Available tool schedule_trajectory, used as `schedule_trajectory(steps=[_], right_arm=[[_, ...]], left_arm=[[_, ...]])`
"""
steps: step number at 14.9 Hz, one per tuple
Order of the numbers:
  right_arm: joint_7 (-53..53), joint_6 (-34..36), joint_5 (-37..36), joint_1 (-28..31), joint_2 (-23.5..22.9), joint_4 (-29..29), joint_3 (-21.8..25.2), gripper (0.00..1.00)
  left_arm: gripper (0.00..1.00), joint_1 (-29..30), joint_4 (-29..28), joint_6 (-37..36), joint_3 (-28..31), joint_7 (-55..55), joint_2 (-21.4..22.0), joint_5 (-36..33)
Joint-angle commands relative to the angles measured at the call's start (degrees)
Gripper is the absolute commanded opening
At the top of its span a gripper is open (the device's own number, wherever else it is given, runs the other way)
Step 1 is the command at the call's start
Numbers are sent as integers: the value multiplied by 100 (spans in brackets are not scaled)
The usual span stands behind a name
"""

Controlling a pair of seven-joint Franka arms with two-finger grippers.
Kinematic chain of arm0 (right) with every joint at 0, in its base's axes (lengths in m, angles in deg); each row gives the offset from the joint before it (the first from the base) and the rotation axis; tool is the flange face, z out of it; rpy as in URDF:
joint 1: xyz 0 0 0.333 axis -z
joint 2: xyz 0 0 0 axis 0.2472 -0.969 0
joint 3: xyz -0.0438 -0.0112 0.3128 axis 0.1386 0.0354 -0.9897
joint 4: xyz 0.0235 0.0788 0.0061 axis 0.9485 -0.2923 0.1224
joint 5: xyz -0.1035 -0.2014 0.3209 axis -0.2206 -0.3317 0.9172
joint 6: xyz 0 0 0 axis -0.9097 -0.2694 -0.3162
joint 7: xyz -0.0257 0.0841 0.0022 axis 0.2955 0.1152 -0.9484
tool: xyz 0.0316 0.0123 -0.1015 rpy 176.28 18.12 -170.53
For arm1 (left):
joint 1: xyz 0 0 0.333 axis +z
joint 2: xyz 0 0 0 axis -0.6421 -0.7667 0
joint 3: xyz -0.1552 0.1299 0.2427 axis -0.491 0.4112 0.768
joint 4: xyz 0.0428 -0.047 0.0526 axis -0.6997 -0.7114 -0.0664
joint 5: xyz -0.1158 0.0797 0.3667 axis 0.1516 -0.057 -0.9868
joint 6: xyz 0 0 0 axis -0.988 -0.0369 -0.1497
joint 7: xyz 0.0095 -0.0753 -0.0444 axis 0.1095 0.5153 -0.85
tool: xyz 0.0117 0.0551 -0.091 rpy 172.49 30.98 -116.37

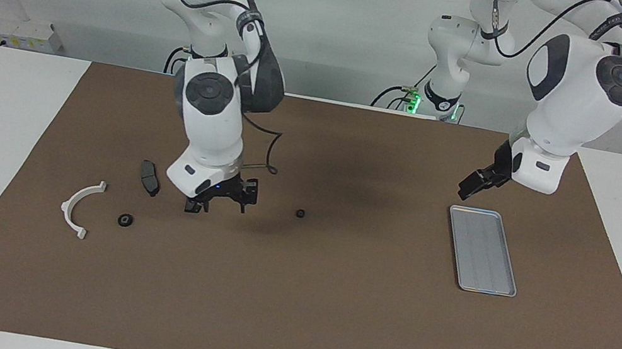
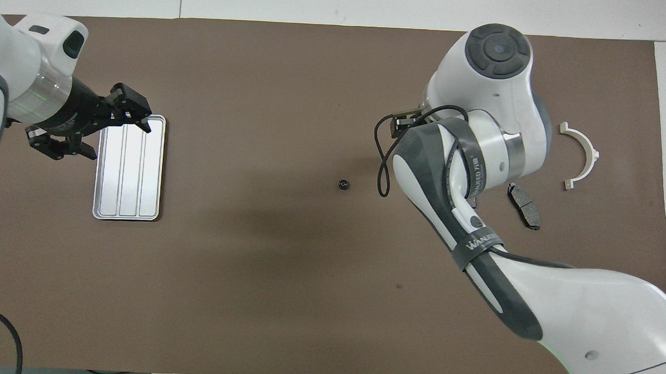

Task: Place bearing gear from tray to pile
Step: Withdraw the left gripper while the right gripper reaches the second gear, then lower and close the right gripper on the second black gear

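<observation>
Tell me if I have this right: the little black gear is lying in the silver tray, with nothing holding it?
Not quite. The little black gear is not in the silver tray, which holds nothing. It lies on the brown mat, about midway along the table, with nothing holding it. The facing view shows this plainly.

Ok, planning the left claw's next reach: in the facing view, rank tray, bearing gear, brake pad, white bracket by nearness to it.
From the left claw:
1. tray, left arm's end
2. bearing gear, mid-table
3. brake pad, toward right arm's end
4. white bracket, right arm's end
</observation>
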Motion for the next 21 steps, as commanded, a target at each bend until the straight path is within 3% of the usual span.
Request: schedule_trajectory(steps=[1,5,10,21], right_arm=[[582,171,-86,-315,-435,476,-1,83],[1207,92,-86,-721,-796,758,-1,82],[1506,-22,28,-1046,-805,749,-10,81],[1630,-796,186,-1073,-498,-481,-141,78]], left_arm=[[100,388,-160,-383,-73,759,550,-157],[100,845,-423,-762,-327,1499,964,-175],[100,1259,-503,-771,-732,1527,1018,-175],[100,1338,-485,-718,-733,1940,965,-202]])
